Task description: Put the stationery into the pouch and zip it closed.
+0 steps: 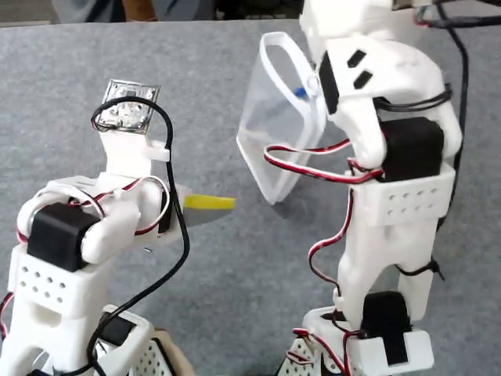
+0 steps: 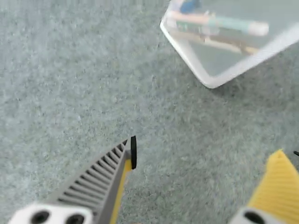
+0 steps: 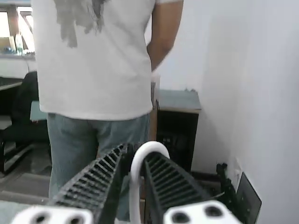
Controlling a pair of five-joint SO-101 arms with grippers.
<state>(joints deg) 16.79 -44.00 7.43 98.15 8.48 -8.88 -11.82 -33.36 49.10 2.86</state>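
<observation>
The clear pouch [image 1: 278, 129] hangs tilted above the grey table, held up by its white rim. My right gripper [image 3: 139, 161] is shut on that rim [image 3: 150, 146], which loops up between its ribbed fingers. Pens [image 2: 219, 23] lie inside the pouch [image 2: 224, 51], and a blue tip [image 1: 300, 92] shows near its top. My left gripper [image 2: 205, 154] is open over bare table, short of the pouch's lower corner, with nothing between its fingers. Its yellow finger [image 1: 210, 202] points toward the pouch.
Grey felt [image 1: 196, 63] covers the table, and its far edge runs along the top of the high view. The two arm bases [image 1: 376, 337] stand at the near edge. Open felt lies between the arms and left of the pouch.
</observation>
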